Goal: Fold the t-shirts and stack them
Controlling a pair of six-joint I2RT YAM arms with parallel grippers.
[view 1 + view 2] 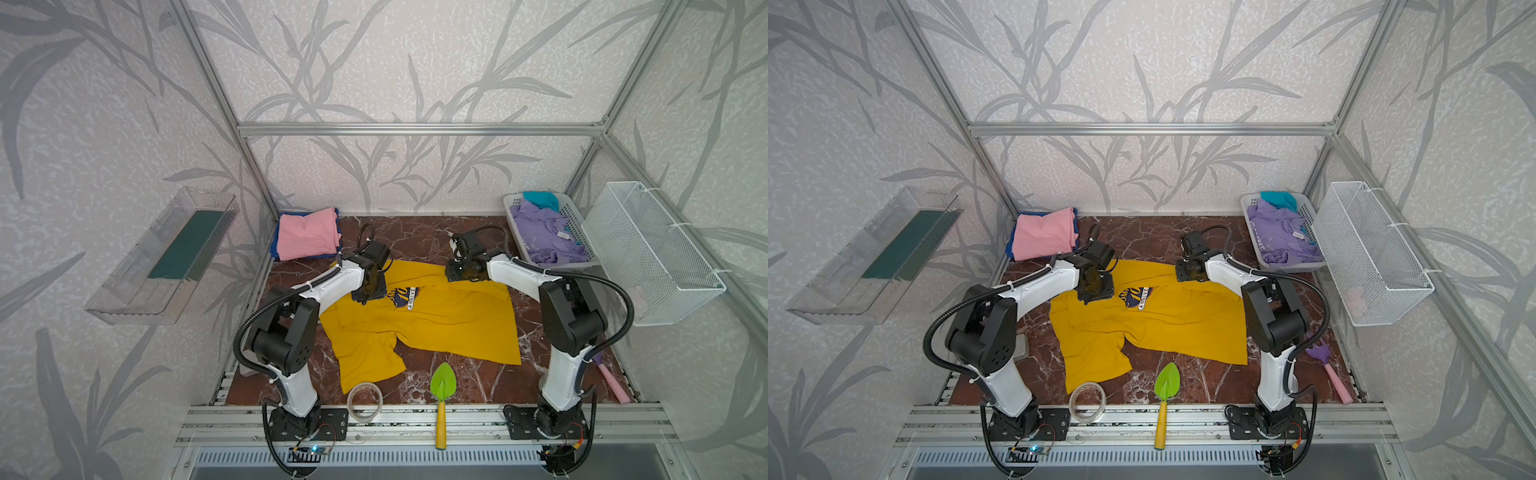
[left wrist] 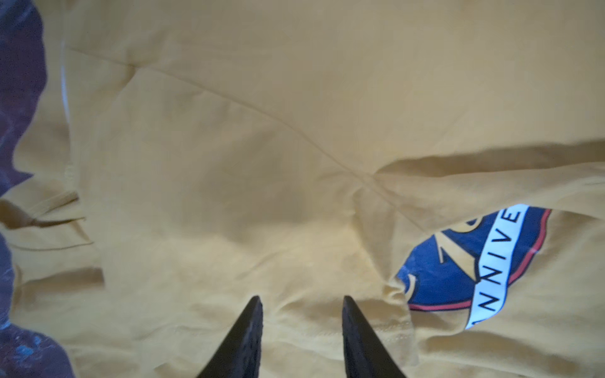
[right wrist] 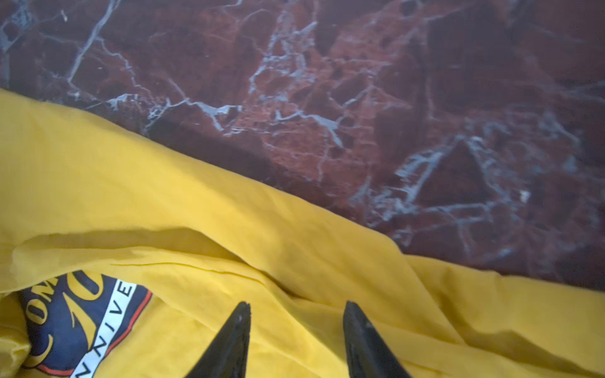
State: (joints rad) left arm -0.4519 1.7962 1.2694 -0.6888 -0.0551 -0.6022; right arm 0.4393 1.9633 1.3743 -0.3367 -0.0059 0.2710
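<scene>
The mustard t-shirt point(image 1: 436, 328) lies spread and rumpled over the middle of the bench point(image 1: 415, 237). Its far edge is folded over onto itself and covers part of the dark blue print point(image 1: 405, 297). One sleeve runs to the near edge, where it meets a tape roll point(image 1: 365, 402). A green trowel point(image 1: 442, 386) lies just beside the roll, over the near edge.

The left fingers point(image 2: 242, 340) hover over the shirt's far-left part, beside the print. They are spread, with only flat cloth under the gap. The right fingers point(image 3: 366, 347) hang over the folded far edge, also spread, pinching nothing; bare marble lies just beyond that edge.

In the far left corner a folded pink t-shirt point(image 1: 307, 235) rests on a blue t-shirt point(image 1: 274, 245). In the far right corner a white basket point(image 1: 575, 224) holds the lavender t-shirt point(image 1: 544, 237) and the teal t-shirt point(image 1: 540, 199). Between stack and basket the far strip of bench is open. A toy rake point(image 1: 1320, 353) lies along the right edge.
</scene>
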